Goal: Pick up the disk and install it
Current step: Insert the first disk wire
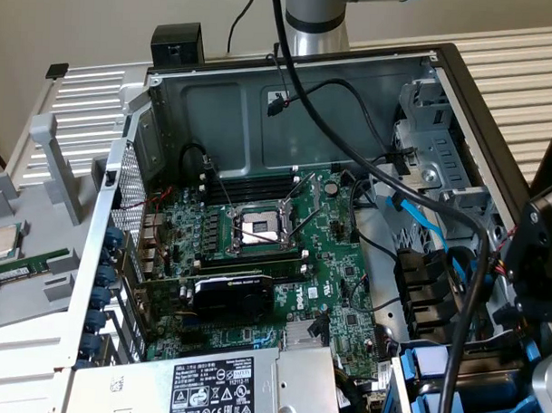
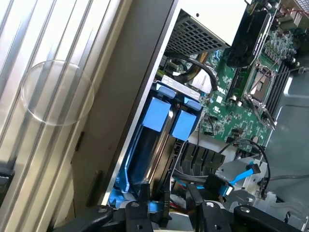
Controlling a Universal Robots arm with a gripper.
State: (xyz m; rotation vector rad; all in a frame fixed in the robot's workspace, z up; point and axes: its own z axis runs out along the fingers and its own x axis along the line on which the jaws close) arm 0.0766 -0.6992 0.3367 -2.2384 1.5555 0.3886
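Observation:
The disk (image 2: 145,145) stands edge-on in the drive bay at the case's corner, clipped in its bright blue carrier. Its blue front tab faces the power supply, and a long blue rail runs back towards my fingers. A second blue carrier (image 2: 186,124) stands beside it. My gripper (image 2: 168,199) hovers at the bay's rear end. Its two dark fingers (image 2: 144,195) are spread to either side of the bay's edge by the cables, and I see no grip on anything. In the exterior view the gripper (image 1: 530,288) hangs at the right edge, above the blue carriers (image 1: 460,385).
The open case holds the motherboard (image 1: 257,233), a black graphics card (image 1: 232,294) and the grey power supply (image 1: 224,386). Black and blue cables (image 1: 421,221) cross near the bay. A small CPU chip (image 1: 3,242) lies on the grey panel at the exterior view's left.

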